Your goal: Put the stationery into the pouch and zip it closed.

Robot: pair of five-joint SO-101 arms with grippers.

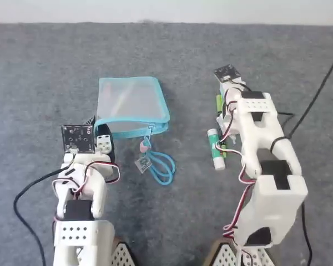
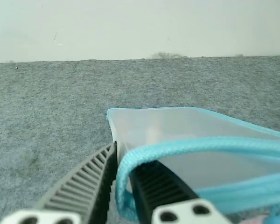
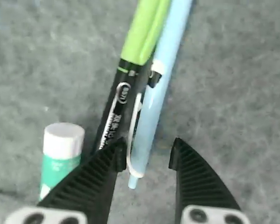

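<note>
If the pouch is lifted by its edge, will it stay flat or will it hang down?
Probably it hangs: the pouch looks like thin translucent fabric, and its teal rim bends in a curve where the left gripper holds it. It seems light, so a push would likely slide or wrinkle it on the grey carpet rather than tip it.

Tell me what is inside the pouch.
Through the translucent side of the pouch only faint pale streaks show; what they are cannot be told. The glue stick, the green pen and the blue pen lie outside it, on the mat.
</note>
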